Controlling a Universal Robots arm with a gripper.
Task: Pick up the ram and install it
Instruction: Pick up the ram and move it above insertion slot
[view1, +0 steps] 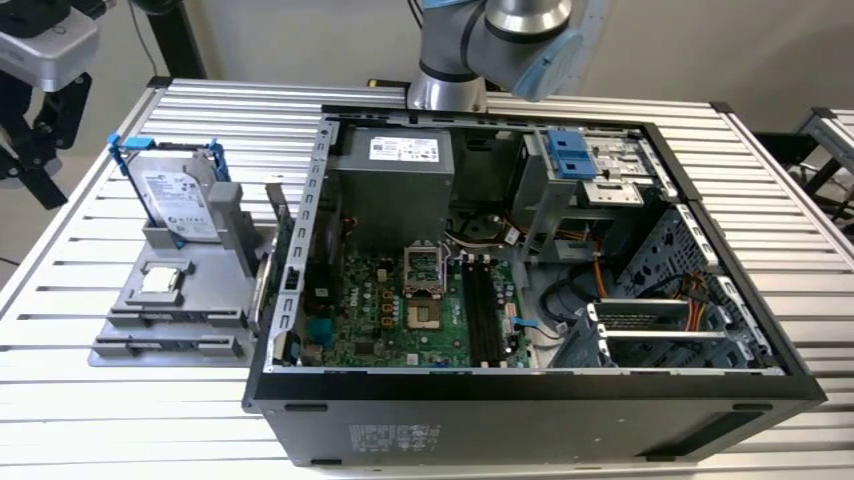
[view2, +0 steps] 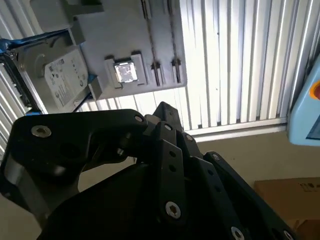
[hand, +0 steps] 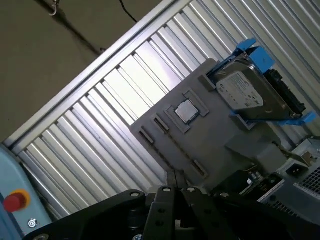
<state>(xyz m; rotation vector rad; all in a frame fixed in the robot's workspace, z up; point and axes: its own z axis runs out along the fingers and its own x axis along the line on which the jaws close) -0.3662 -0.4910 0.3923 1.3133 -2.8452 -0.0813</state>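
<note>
Gripper (hand: 174, 176): fingers pressed together, nothing held, over slatted table (hand: 100, 135).
Ram (view1: 275, 212): standing on edge at end of gray fixture (view1: 134, 300), just beside computer case (view1: 534, 400) wall.

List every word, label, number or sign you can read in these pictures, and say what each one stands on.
No text is legible enough to quote.
White label on the hard drive: print too small to read.
White sticker on the power supply: print too small to read.
Pale print on the near wall of the computer case: blurred.
Dark marks on the cardboard box: blurred.
</note>
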